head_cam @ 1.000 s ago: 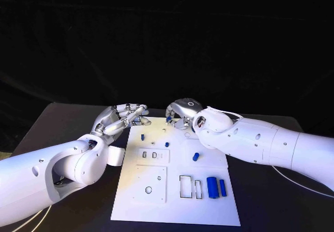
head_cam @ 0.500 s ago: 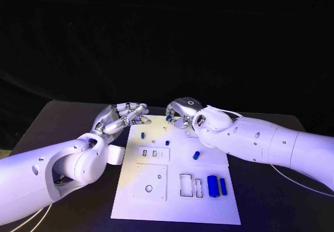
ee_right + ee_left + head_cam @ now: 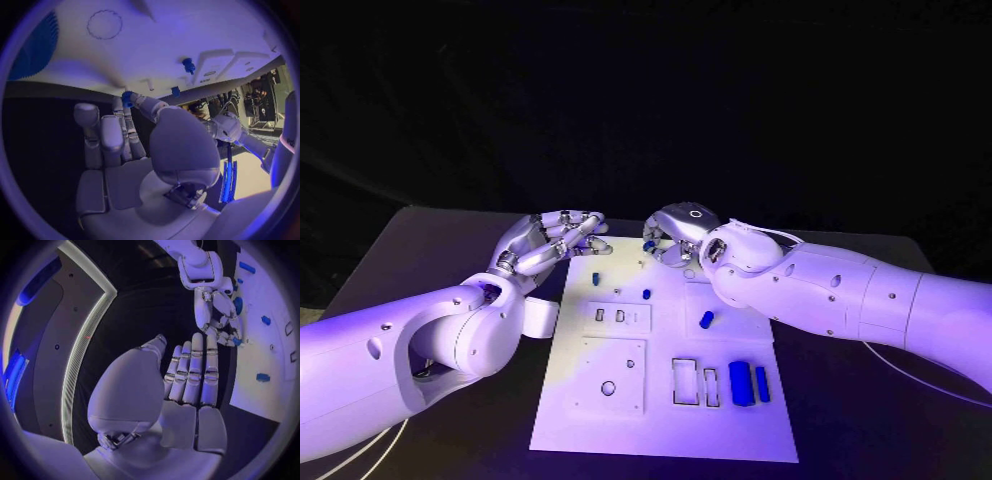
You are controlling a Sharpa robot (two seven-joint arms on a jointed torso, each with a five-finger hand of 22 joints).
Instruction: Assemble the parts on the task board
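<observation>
**Small blue part pinched at the far end of the board**

From my head camera, my right robot hand (image 3: 672, 232) pinches a small blue part (image 3: 649, 244) above the far end of the white board (image 3: 733, 440) on the desk (image 3: 430, 240). My left robot hand (image 3: 557, 240) hovers just beside the board's far left corner, fingers together, holding nothing.

At my left wrist, the fingers (image 3: 195, 371) lie straight, side by side.

At my right wrist, the blue part (image 3: 127, 98) sits at my fingertips.

No readable text, labels or numbers — task board (image 3: 661, 400), arms, table all unmarked.
</observation>
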